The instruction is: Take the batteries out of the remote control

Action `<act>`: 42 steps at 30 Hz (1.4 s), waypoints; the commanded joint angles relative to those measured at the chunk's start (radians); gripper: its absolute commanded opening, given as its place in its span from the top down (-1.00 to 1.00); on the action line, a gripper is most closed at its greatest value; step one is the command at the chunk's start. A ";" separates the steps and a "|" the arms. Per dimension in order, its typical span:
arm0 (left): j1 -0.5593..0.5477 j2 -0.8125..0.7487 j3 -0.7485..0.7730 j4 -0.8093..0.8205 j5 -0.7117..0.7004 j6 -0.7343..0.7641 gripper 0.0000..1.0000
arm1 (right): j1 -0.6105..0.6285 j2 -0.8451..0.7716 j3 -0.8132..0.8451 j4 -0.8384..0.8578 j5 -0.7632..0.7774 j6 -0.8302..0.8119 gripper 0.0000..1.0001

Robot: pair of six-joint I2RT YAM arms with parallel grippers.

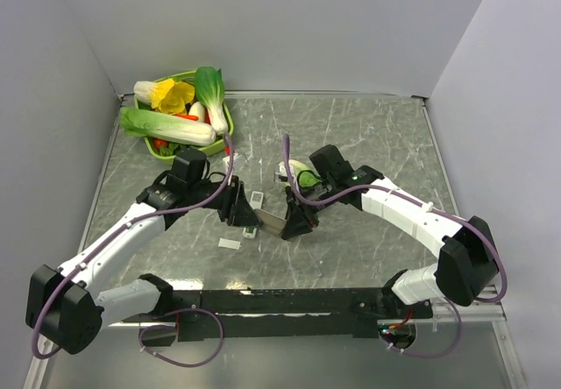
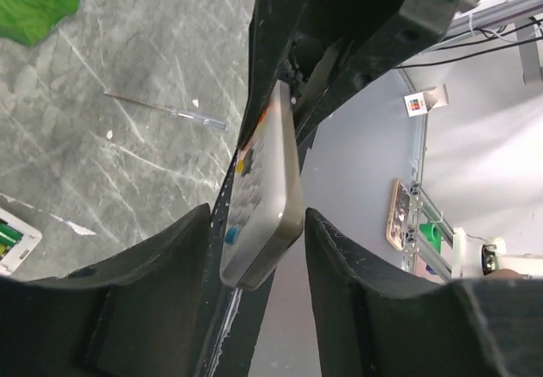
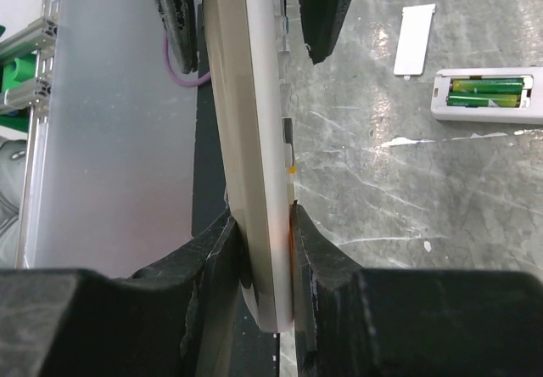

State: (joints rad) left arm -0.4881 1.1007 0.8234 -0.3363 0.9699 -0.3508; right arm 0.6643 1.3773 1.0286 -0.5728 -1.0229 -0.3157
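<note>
Clenched right gripper (image 3: 265,220) pinches slim white button-faced remote control (image 3: 254,97) edge-on. The left gripper (image 2: 257,220) is released, fingers flanking it. Left of remote control, white open-backed case (image 3: 484,115) holds two green batteries (image 3: 485,91), print unreadable; flat white panel (image 3: 414,39) is also on that side. Far-left of remote control, green basket (image 1: 228,119) holds vegetables (image 1: 171,124).

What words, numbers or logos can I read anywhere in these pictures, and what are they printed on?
No text can be read in any view.
Green batteries inside the open remote: printing too blurred to read.
Buttons on the held remote: some are coloured, but no marks are legible.
Small coloured tag in the background: too small to read.
</note>
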 commanded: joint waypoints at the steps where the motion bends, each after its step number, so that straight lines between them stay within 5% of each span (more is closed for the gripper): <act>1: -0.004 0.007 0.040 -0.016 -0.026 0.038 -0.27 | -0.011 -0.015 0.022 0.010 -0.072 -0.036 1.00; 17: 0.005 -0.018 0.057 0.034 -0.028 -0.001 -0.37 | -0.011 0.037 0.034 -0.007 -0.071 -0.042 1.00; 27: 0.040 -0.018 0.049 0.008 -0.019 0.024 0.06 | -0.011 0.042 0.044 -0.016 -0.060 -0.040 1.00; 35: 0.040 -0.009 0.048 0.020 0.006 0.026 0.22 | -0.011 0.052 0.050 -0.025 -0.065 -0.043 1.00; 39: 0.040 -0.009 0.040 0.029 0.035 0.024 0.95 | -0.011 0.052 0.048 -0.018 -0.056 -0.033 1.00; 42: 0.040 -0.018 0.013 0.074 0.035 -0.025 0.98 | -0.018 0.037 0.041 0.022 -0.017 0.009 0.79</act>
State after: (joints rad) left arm -0.4530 1.1042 0.8471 -0.3336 0.9939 -0.3351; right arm 0.6579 1.4246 1.0286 -0.5999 -1.0424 -0.3328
